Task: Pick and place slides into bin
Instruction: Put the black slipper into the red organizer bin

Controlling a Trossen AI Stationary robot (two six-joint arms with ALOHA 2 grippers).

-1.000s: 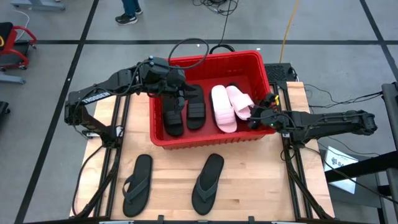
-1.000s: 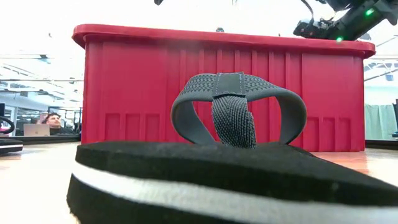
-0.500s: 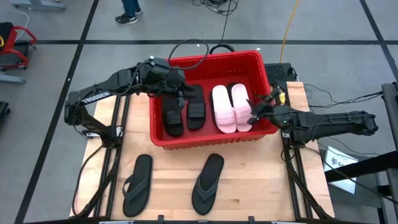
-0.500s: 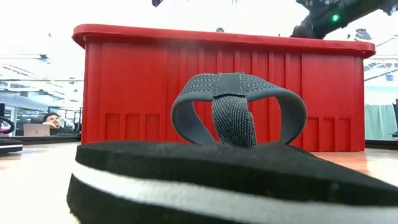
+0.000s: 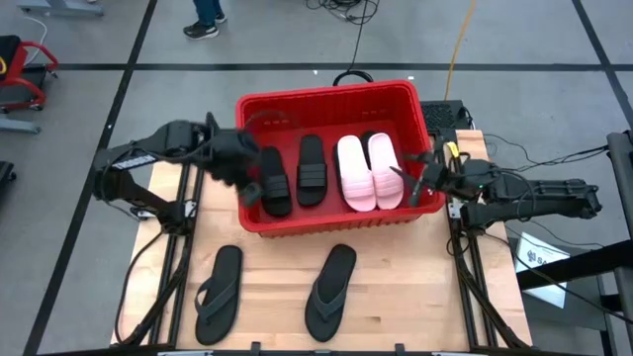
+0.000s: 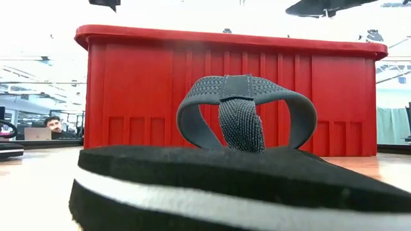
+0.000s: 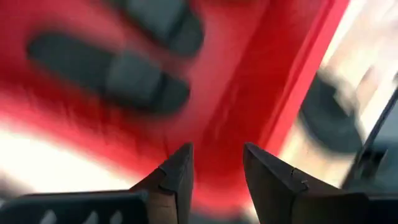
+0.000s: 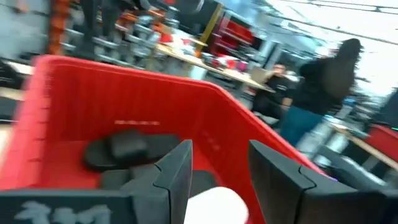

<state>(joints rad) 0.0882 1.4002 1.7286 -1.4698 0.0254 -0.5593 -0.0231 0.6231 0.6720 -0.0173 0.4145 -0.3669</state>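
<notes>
The red bin [image 5: 336, 94] stands at the table's far middle; it also fills the low view [image 6: 141, 90]. In it lie two black wide-strap slides [image 5: 275, 184] [image 5: 312, 170] and a pale pink pair [image 5: 354, 174] [image 5: 385, 170] on top of another black pair. Two black flip-flops [image 5: 220, 294] [image 5: 330, 292] lie sole-down on the near table; one fills the low view [image 6: 244, 115]. My left gripper [image 5: 249, 186] [image 7: 217, 165] is open and empty over the bin's left wall. My right gripper [image 5: 413, 180] [image 8: 219, 165] is open and empty over the bin's right wall.
The bin's black handle [image 5: 353, 75] hangs at its far side. Bare wood lies around the flip-flops at the table's near part [image 5: 415, 287]. A person's feet [image 5: 205, 22] show on the floor beyond the table; people also show in the room behind [image 8: 323, 81].
My left gripper has drawn back from above the black slides toward the table's left edge, over the bin's left wall. The right pink slide, earlier tilted at my right gripper, now lies flat beside its mate. My right gripper has risen.
</notes>
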